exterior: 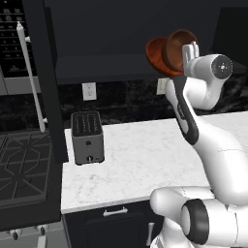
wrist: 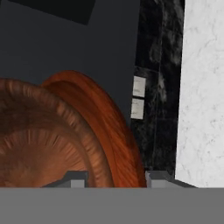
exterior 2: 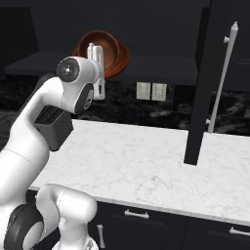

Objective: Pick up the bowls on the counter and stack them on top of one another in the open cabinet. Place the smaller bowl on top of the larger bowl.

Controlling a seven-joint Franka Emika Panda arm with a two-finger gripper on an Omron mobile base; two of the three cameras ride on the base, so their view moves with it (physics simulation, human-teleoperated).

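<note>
Both bowls off the worktop (exterior: 145, 160) and up at the cabinet (exterior: 97, 63) shelf, small bowl (exterior: 178, 48) clenched by its rim in the fingers (exterior: 190, 51), tipped on edge against the large bowl (exterior: 154, 55); seating and release still wanted.

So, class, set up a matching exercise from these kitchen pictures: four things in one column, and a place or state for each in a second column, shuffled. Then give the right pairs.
Things:
1. smaller bowl
2. larger bowl
3. toaster
4. cabinet door

Places or states:
A. stands on the white counter
B. hangs open, long white handle showing
C. tipped on its side at the fingers, nearest the hand
D. tipped up just behind the other bowl, at the cabinet shelf

Pairs: 1-C, 2-D, 3-A, 4-B
</note>
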